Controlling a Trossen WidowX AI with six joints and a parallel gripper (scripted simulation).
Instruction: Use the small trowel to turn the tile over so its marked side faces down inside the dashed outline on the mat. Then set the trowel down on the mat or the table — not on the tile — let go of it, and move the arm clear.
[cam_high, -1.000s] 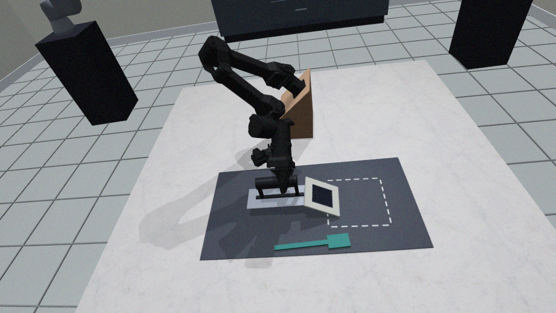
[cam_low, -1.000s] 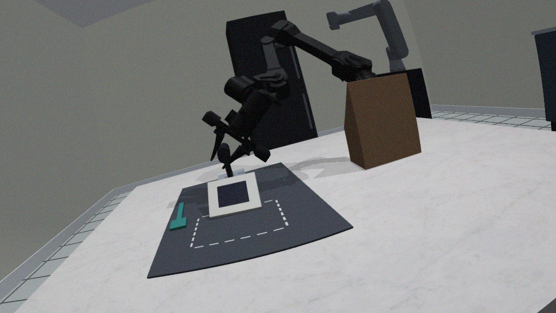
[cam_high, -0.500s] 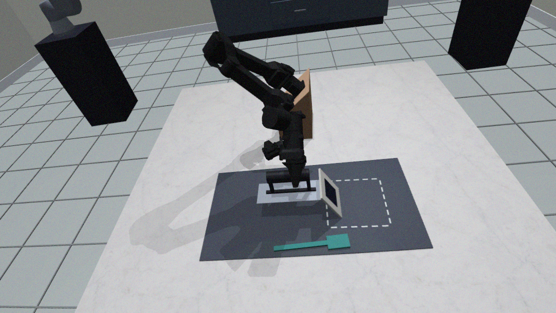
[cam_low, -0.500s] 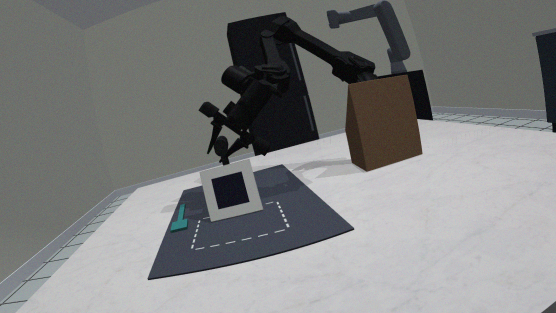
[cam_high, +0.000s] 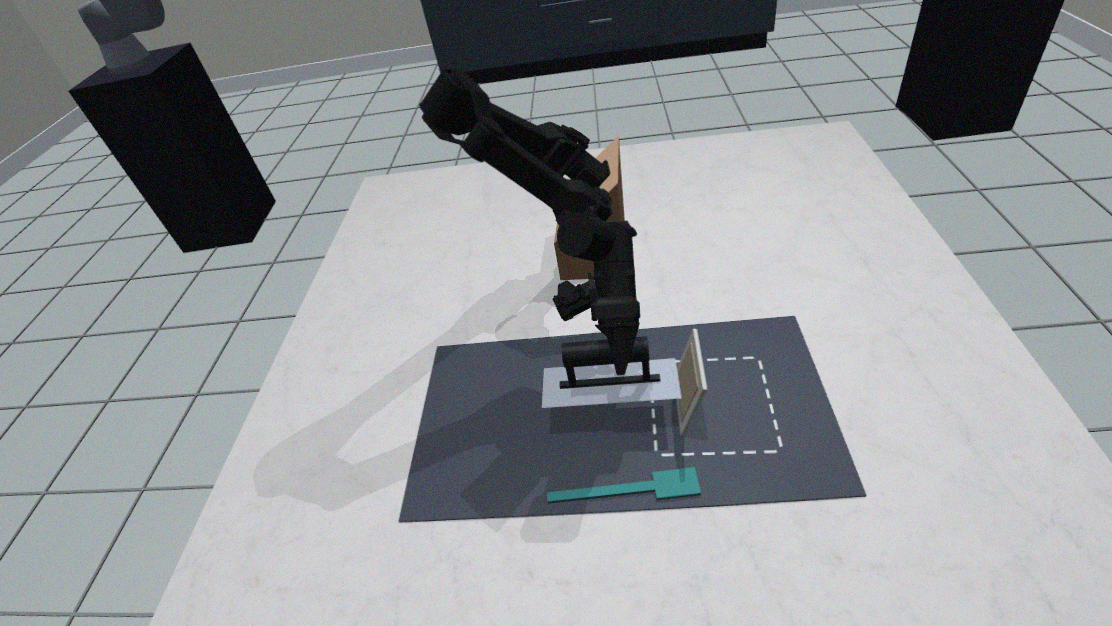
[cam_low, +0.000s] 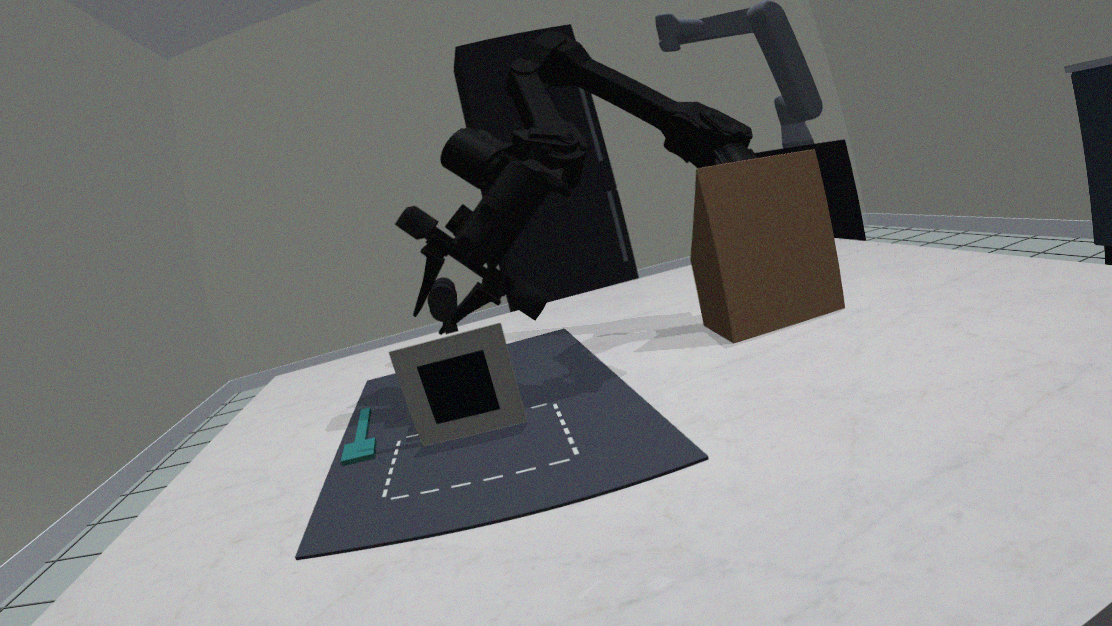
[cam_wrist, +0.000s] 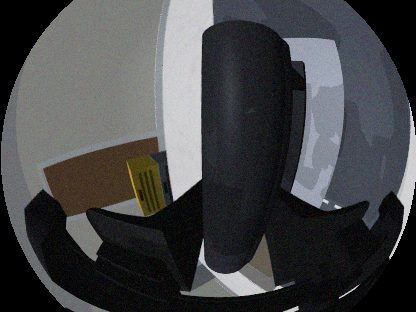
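Observation:
My gripper (cam_high: 620, 367) (cam_low: 431, 314) (cam_wrist: 233, 182) is shut on the black handle (cam_high: 579, 355) (cam_wrist: 242, 125) of the small trowel. The trowel's pale blade (cam_high: 550, 386) (cam_wrist: 325, 85) is raised a little above the mat (cam_high: 817, 466) (cam_low: 622, 435). The tile (cam_high: 690, 388) (cam_low: 404, 381) stands steeply on edge at the blade's front end. Its plain tan side faces the trowel; its dark marked square (cam_low: 459, 386) faces away. Its lower edge is at the trowel-side part of the dashed outline (cam_high: 760, 359) (cam_low: 492, 478); whether it touches the mat is unclear.
A teal flat tool (cam_high: 677, 483) (cam_low: 358, 451) lies on the mat, outside the outline. A brown wedge-shaped block (cam_high: 575, 260) (cam_low: 766, 248) stands on the white table (cam_high: 894, 311) (cam_low: 817, 466) by the arm's base.

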